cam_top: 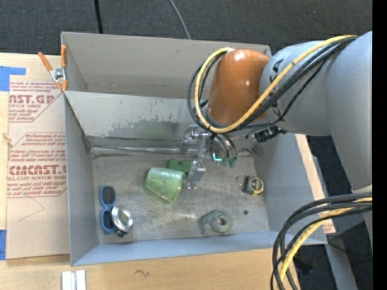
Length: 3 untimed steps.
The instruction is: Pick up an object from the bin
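Pale green cup (163, 184) is lying on its side mid-floor of the bin (78, 162) — my end effector (195, 179) is low at its right-hand end, touching or just beside it, I can't say which. From the tool the cup lies toward the view's left, long axis roughly left-to-right. Whether the end effector is apart or together I cannot tell.

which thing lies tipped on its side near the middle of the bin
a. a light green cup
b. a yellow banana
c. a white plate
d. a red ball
a: the light green cup lies on its side on the floor of the bin, up and to the left of the grey ring.
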{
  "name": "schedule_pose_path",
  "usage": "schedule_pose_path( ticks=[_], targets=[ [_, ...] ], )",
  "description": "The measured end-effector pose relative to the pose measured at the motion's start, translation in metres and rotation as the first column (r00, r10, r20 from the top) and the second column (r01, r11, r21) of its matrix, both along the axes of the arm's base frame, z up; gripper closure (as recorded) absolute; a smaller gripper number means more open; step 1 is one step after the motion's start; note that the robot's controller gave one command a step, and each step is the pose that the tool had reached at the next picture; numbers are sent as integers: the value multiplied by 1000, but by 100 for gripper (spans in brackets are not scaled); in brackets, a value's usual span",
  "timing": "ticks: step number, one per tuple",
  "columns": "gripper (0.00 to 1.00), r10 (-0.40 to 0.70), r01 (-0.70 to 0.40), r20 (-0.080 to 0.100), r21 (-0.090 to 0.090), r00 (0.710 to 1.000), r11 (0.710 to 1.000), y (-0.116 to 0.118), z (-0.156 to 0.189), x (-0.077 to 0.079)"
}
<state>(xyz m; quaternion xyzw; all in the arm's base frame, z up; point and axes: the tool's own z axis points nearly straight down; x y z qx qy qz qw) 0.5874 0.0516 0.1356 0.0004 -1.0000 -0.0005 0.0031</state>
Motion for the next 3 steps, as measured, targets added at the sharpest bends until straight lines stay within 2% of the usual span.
schedule_pose_path(
  ticks=[1,2,3],
  targets=[
    [0,107,-107,12,0,994,994,20,-61,8],
    [100,105,-105,10,0,994,994,20,-58,8],
    [100,514,-514,15,-3,858,858,51,107,-25]
  ],
)
